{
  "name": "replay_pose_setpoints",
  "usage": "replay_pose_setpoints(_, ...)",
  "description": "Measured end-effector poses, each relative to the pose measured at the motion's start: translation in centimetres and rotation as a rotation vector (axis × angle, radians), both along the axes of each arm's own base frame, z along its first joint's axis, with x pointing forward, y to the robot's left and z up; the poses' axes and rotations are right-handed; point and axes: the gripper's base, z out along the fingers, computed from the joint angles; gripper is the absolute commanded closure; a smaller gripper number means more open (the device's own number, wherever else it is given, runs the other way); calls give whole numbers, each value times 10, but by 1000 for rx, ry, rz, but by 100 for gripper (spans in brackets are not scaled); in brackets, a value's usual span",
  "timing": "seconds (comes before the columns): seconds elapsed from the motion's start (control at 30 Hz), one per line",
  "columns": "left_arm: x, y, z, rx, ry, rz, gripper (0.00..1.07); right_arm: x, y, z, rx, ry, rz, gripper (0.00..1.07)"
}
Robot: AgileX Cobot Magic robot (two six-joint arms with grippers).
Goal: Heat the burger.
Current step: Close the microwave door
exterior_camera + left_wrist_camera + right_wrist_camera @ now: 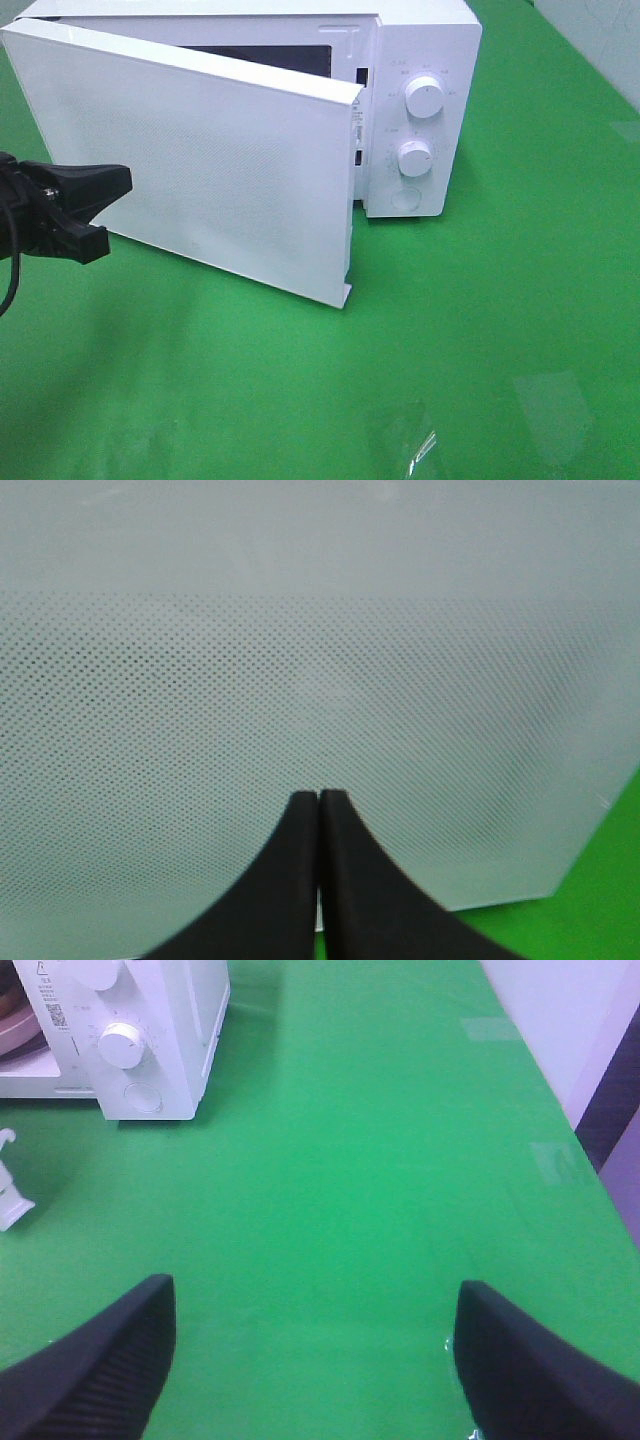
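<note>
- My left fingers (300, 870) are pressed flat together with nothing between them, their tips pointing at the dotted face of the microwave door (200, 170).
- I can't tell whether the tips touch that door or stop just short of it.
- The door stands partly swung out from the white microwave (430, 60), which sits at the back of the green tabletop (480, 350).
- My right fingers (110, 1360) are spread wide and empty over bare tabletop, well apart from the microwave.
- The burger (8, 1010) shows only as a brown sliver inside the microwave, above a pink plate (22, 1048) rim, at the edge of the right wrist view.
- From the high camera the door hides it.
- Two knobs, upper (424, 100) and lower (414, 158), sit on the front panel.
</note>
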Motion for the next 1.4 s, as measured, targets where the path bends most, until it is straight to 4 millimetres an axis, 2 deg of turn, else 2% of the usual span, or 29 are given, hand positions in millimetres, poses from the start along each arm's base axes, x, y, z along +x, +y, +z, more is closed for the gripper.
replay_pose_setpoints(0.3,7,-26,8,20,8,-20,107,0,0,0,0,0,0,34)
replay_pose_setpoints(0.7,22,-49,21,12,-5,-26,107,0,0,0,0,0,0,34)
replay_pose_setpoints(0.77,30,-63,16,8,14,-42,107,0,0,0,0,0,0,34)
replay_pose_setpoints(0.87,32,-67,14,6,18,-46,107,0,0,0,0,0,0,34)
replay_pose_setpoints(0.97,38,-81,10,-5,28,-62,107,0,0,0,0,0,0,34)
replay_pose_setpoints(1.17,47,-95,4,-13,40,-69,107,0,0,0,0,0,0,34)
replay_pose_setpoints(1.4,66,-111,-1,-27,34,-70,107,0,0,0,0,0,0,34)
